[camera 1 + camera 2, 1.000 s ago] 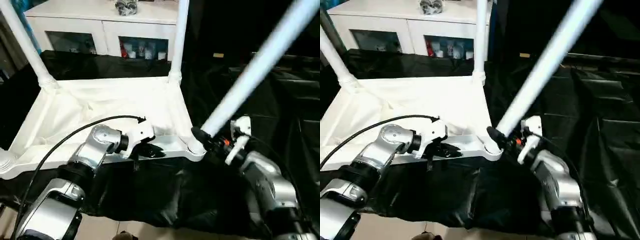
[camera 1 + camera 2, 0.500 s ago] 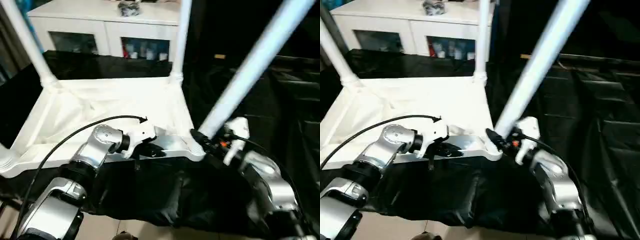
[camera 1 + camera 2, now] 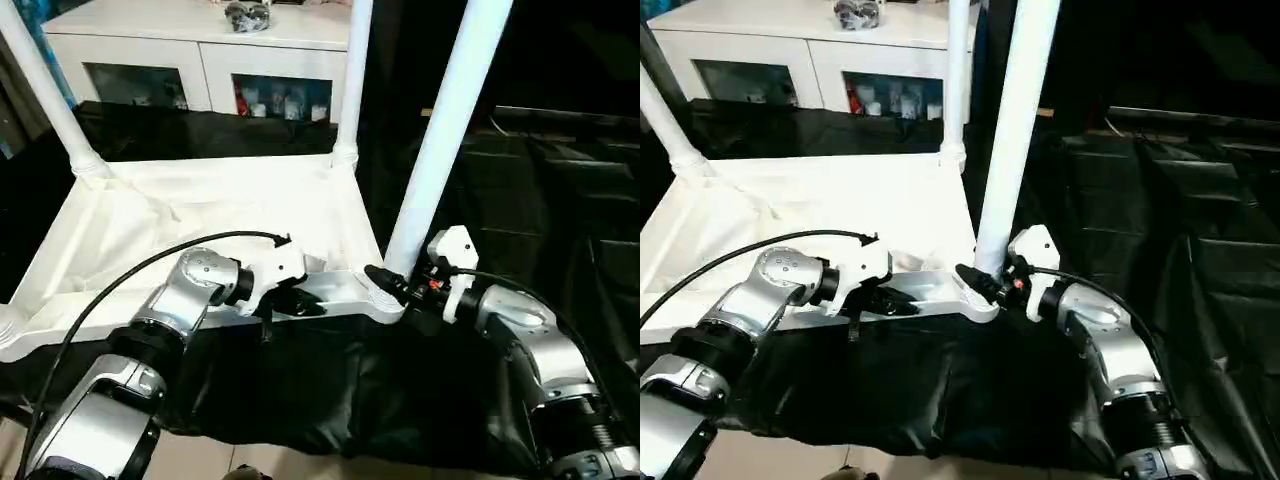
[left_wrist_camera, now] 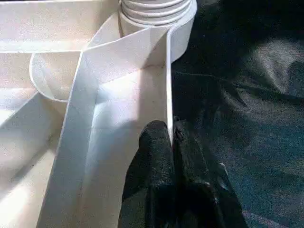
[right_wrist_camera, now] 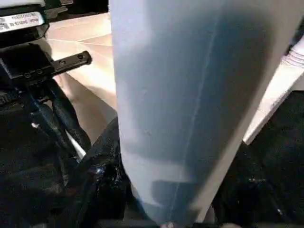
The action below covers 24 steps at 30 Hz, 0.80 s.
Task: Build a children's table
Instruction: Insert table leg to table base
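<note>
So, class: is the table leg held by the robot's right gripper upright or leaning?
Nearly upright: the leg rises steeply from the tabletop's near corner socket, gripped low by the right gripper.

Leg (image 3: 450,130) in right tool (image 3: 385,283) swung from steep lean to nearly upright at corner socket (image 3: 385,303).

White square tabletop (image 3: 220,215) lies underside up on black cloth; white tubular legs (image 3: 350,80) stand in its corner sockets, near-right leg (image 3: 445,140) almost upright.
</note>
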{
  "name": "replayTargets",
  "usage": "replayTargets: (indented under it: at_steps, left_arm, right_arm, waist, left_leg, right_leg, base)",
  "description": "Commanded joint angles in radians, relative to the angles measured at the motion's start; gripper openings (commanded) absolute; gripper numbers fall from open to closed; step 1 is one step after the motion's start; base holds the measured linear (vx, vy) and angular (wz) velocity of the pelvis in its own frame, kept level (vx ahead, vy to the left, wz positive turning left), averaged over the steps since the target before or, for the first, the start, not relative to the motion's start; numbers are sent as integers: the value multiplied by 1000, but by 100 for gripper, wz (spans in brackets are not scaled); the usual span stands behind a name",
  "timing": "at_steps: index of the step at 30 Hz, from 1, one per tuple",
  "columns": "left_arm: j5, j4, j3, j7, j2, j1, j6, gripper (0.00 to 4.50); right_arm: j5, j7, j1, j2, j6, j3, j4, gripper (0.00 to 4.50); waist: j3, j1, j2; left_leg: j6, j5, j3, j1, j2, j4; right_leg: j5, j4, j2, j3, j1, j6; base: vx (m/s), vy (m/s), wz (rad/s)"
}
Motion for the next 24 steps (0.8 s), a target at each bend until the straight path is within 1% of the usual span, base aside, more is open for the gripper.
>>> replayTargets:
  at_steps: [1,3,4,5,6,7,8,10,13,15,16,17,18,19,20,21,23,24]
  left_arm:
    - [3,11,-3,-24,19,-13,-24,0]
    - [-11,12,1,-48,17,-18,-30,0]
    - [-15,11,-1,-65,19,-22,-32,0]
    - [-16,11,-1,-70,20,-23,-33,0]
    - [-19,15,-5,-96,25,-29,-41,0]
    - [-19,17,-6,-103,27,-32,-41,0]
    - [-17,22,-6,-106,29,-35,-42,0]
    - [-11,34,-4,-93,29,-44,-41,0]
    - [-8,50,5,-70,24,-54,-37,0]
    - [-3,67,17,-26,16,-66,-21,0]
    - [-2,73,26,9,11,-72,-3,0]
    - [-2,73,26,9,11,-72,-3,0]
    - [-12,61,44,45,2,-75,36,0]
    - [-19,50,53,56,-2,-74,55,0]
    - [-24,32,61,73,-6,-72,76,0]
    - [-25,5,66,89,-10,-67,102,0]
    - [-21,-47,73,122,-16,-55,148,0]
    - [-23,-86,82,151,-26,-45,190,0]
  right_arm:
    - [-10,63,52,-1,35,68,59,189]
    - [-2,85,57,-3,28,70,56,189]
    - [3,100,59,-6,27,72,51,189]
    - [4,104,60,-6,27,73,49,189]
    - [7,129,63,-10,25,78,41,189]
    - [6,136,63,-11,24,80,40,189]
    - [5,140,63,-11,21,82,40,189]
    - [4,141,63,-9,14,81,39,189]
    - [4,141,63,-4,6,77,41,189]
    - [-4,118,55,8,-9,64,59,189]
    - [-14,86,44,18,-16,53,78,189]
    - [-14,86,44,18,-16,53,78,189]
    - [-40,15,22,33,-22,37,112,189]
    - [-54,-20,13,39,-24,31,128,189]
    - [-70,-67,0,47,-22,23,148,189]
    - [-85,-115,-15,58,-19,12,170,189]
    - [-98,-179,-34,74,-11,-5,196,189]
    - [-98,-218,-46,88,1,-17,209,189]
  waist:
    - [-35,2,0]
    - [-36,3,0]
    - [-33,4,4]
    - [-34,3,2]
    - [-33,5,7]
    - [-33,5,7]
    - [-34,5,7]
    - [-34,5,7]
    - [-33,6,7]
    - [-29,6,6]
    - [-29,6,4]
    - [-27,6,5]
    - [-25,4,6]
    - [-24,3,5]
    - [-24,-1,7]
    - [-22,-6,6]
    - [-22,-12,10]
    - [-23,-14,13]
  left_leg:
    - [-10,-454,-29,24,41,-82]
    - [-7,-432,-28,22,44,-86]
    - [-8,-432,-28,22,45,-88]
    - [-7,-427,-27,21,45,-88]
    - [-7,-429,-25,23,45,-89]
    - [-7,-429,-25,23,45,-89]
    - [-8,-419,-24,22,47,-90]
    - [-11,-424,-23,24,47,-89]
    - [-14,-433,-23,25,46,-90]
    - [-21,-465,-26,28,46,-91]
    - [-23,-475,-26,28,46,-91]
    - [-31,-495,-29,34,46,-91]
    - [-39,-512,-32,35,46,-92]
    - [-43,-522,-34,36,45,-92]
    - [-52,-533,-39,36,44,-93]
    - [-57,-542,-44,34,43,-95]
    - [-60,-566,-47,37,43,-94]
    - [-63,-570,-49,37,46,-97]
  right_leg:
    - [-463,-98,-62,42,19,-155]
    - [-414,-93,-60,41,24,-169]
    - [-403,-92,-59,41,23,-174]
    - [-376,-89,-57,41,26,-183]
    - [-364,-89,-56,41,25,-191]
    - [-364,-89,-56,41,25,-191]
    - [-335,-86,-56,40,28,-202]
    - [-326,-85,-57,40,27,-211]
    - [-365,-90,-60,40,27,-205]
    - [-430,-97,-63,41,22,-192]
    - [-451,-99,-64,40,23,-187]
    - [-498,-104,-67,40,18,-179]
    - [-545,-107,-70,40,16,-168]
    - [-571,-110,-70,38,15,-160]
    - [-614,-113,-72,34,16,-145]
    - [-645,-116,-72,31,18,-127]
    - [-669,-122,-71,27,14,-114]
    - [-649,-121,-72,27,17,-118]
  base:
    - [0,0,0]
    - [0,0,0]
    - [0,0,0]
    - [0,0,0]
    - [0,0,0]
    - [0,0,0]
    - [0,0,0]
    - [0,0,0]
    - [0,0,0]
    - [0,0,0]
    - [0,0,0]
    - [0,0,0]
    - [0,0,0]
    - [0,0,0]
    - [0,0,0]
    - [-54,9,-9]
    - [-53,16,-10]
    - [0,0,0]
